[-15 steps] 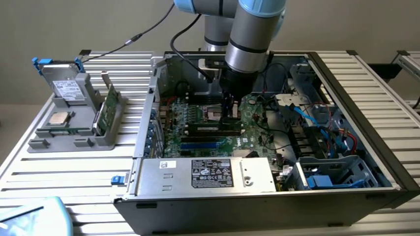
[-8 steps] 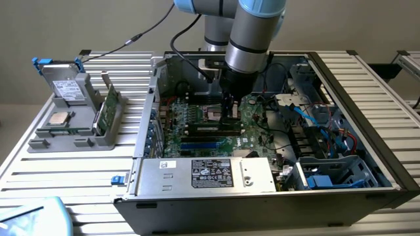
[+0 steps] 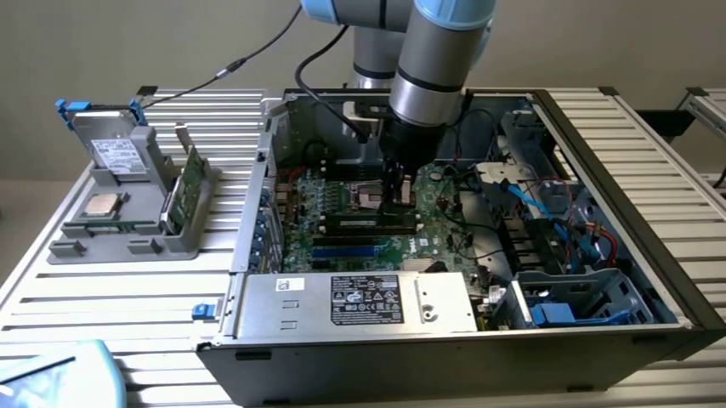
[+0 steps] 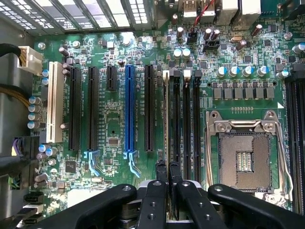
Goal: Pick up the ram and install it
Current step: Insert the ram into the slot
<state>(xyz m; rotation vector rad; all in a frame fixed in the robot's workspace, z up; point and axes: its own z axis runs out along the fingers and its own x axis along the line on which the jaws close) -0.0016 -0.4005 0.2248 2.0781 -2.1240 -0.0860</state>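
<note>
Soft, even light falls from above the computer case (image 3: 454,365), whose walls shade the motherboard (image 3: 340,200) inside; the exterior view is slightly soft. In the wrist view the motherboard is bright and sharp. Glare whitens the vent slats (image 4: 95,12) beyond it, the ram (image 4: 166,119) shows a pale edge, and the black hand (image 4: 167,167) is sharp.

arm (image 3: 437,68): top cut by edge | PSU label (image 3: 365,299): txt too small | ram (image 3: 363,223): chips too small
</note>
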